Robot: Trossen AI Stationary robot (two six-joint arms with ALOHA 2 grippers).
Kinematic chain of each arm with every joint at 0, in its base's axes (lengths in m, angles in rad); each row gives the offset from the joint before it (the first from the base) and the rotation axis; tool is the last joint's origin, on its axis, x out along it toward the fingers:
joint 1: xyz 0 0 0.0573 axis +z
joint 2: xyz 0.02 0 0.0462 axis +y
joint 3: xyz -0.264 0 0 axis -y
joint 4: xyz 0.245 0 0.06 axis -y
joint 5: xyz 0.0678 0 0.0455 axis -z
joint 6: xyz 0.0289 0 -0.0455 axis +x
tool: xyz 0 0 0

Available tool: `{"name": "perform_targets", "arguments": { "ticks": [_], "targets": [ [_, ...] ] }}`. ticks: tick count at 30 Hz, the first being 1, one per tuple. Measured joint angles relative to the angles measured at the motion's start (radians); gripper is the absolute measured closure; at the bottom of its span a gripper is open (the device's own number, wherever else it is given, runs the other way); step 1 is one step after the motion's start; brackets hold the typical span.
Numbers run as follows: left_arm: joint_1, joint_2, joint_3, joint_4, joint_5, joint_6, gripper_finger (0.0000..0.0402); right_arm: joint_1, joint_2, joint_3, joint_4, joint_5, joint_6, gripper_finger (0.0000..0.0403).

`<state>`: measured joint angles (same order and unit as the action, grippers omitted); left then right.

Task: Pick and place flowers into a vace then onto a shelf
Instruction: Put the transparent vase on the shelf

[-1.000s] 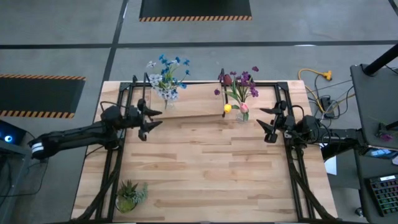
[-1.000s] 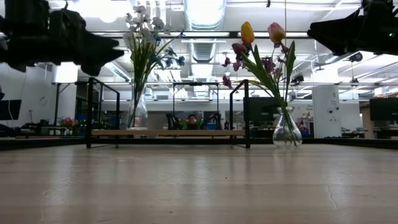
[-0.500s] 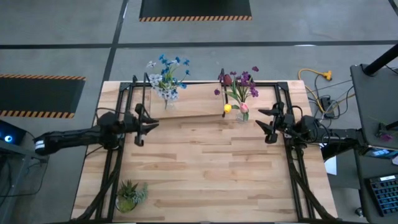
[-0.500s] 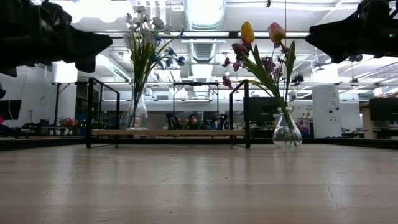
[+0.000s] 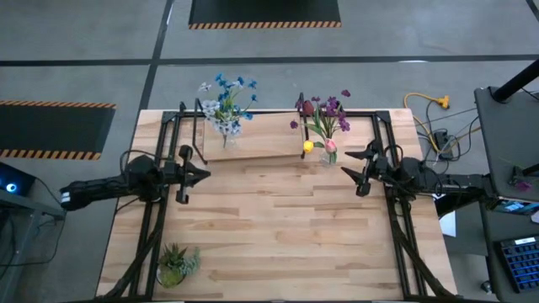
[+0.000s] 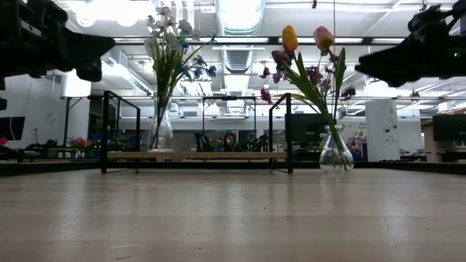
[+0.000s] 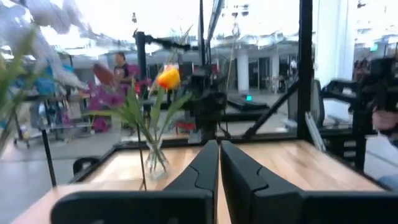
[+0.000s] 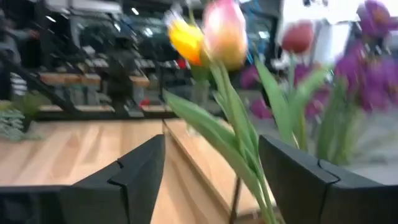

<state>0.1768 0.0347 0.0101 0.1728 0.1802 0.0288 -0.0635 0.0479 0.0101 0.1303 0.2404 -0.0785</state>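
A clear vase with blue and white flowers (image 5: 225, 109) stands on the shelf (image 5: 253, 145), at the left end of its light plank. A second vase (image 6: 336, 151) with purple, yellow and pink flowers (image 5: 324, 118) stands on the table at the shelf's right end. My left gripper (image 5: 204, 175) hangs shut and empty above the table, nearer than the shelf's left end. My right gripper (image 5: 354, 171) is open to the right of the second vase. In the right wrist view its fingers (image 8: 134, 171) frame the stems (image 8: 239, 143) from close by.
A small spiky potted plant (image 5: 175, 263) sits at the table's near left corner. Black frame rails (image 5: 152, 227) run along both sides of the table. The shelf's black uprights (image 6: 104, 131) rise at its ends. Bare wood lies between the arms.
My left gripper has shut with nothing in it. It has drawn back from the shelf toward the table's near edge. My right gripper has edged toward the vase with the purple, yellow and pink flowers. Neither vase has moved.
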Motion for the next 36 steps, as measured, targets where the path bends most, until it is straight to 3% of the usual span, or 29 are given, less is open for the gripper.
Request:
{"name": "perform_targets", "arguments": {
  "ticks": [5, 15, 20, 25, 36],
  "targets": [
    [0.0, -0.03, 0.003, -0.035, -0.003, -0.004, 0.0401, 0.0, 0.008, 0.0, -0.075, 0.117, 0.058, 0.0112],
    [0.0, 0.011, 0.0, -0.034, -0.001, -0.024, 0.0402, 0.0, 0.2, 0.0, -0.073, 0.158, 0.197, 0.0042],
    [0.0, 0.01, 0.0, -0.032, -0.001, -0.028, 0.0402, 0.0, 0.355, 0.0, -0.068, 0.242, 0.262, 0.004],
    [0.0, 0.01, 0.0, -0.032, 0.0, -0.031, 0.0402, 0.0, 0.465, 0.0, -0.058, 0.421, 0.319, 0.0039],
    [0.0, 0.011, 0.0, -0.032, 0.0, -0.031, 0.0402, 0.0, 0.641, 0.0, 0.183, 0.437, 0.314, 0.0039]
  ]
}}
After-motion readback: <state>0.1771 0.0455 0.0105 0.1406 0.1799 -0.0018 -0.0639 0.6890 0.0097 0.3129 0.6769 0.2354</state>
